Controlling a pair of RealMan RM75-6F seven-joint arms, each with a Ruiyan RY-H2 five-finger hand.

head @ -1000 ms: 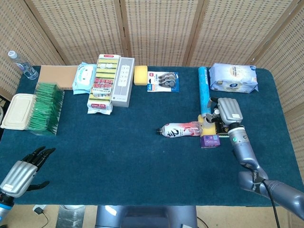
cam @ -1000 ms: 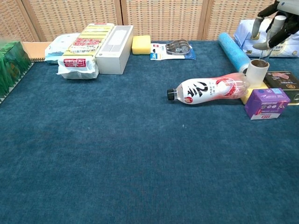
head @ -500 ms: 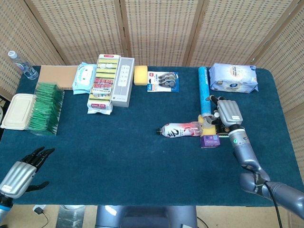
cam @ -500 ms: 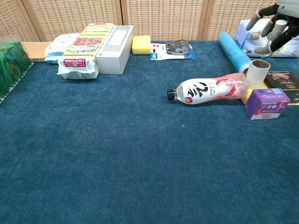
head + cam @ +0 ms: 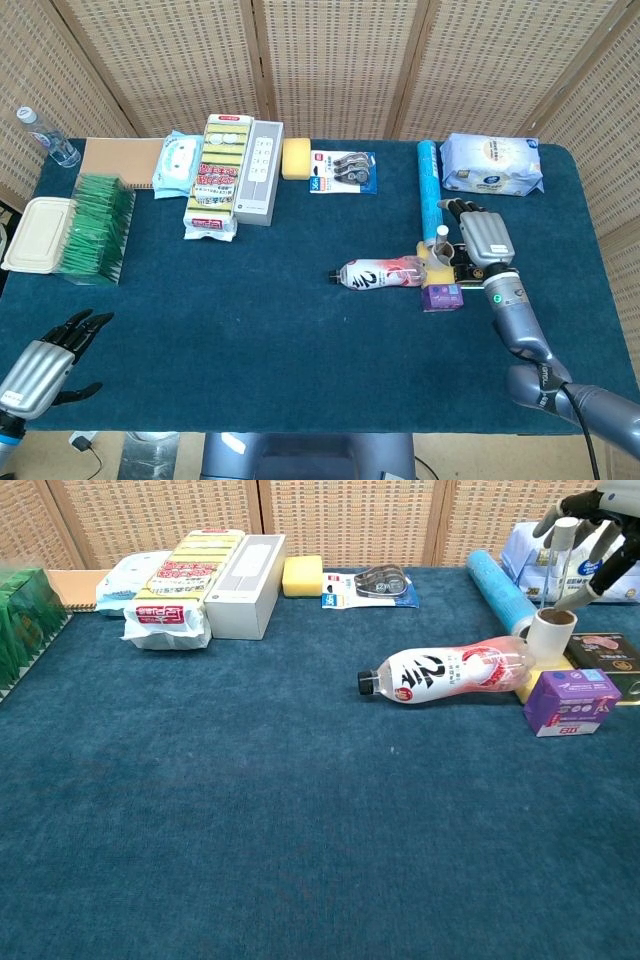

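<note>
My right hand point(image 5: 478, 236) hovered with fingers point(image 5: 563, 532) spread wide just above the white roll point(image 5: 551, 632) standing beside the bottle point(image 5: 447, 671), and I feared a clumsy bump might tip it.

A blue-carpeted worktop point(image 5: 280, 330) is carrying a lying bottle point(image 5: 378, 273) mid-frame, boxes upper left, wipes point(image 5: 492, 164) upper right.

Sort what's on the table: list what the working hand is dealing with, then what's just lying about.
In hand:
right hand
clear tube with a white cap, upright by its fingers
yellow sponge under the white roll

Lying about:
drink bottle
purple box
blue roll
wipes pack
white box
left hand, idle at the table edge
</note>
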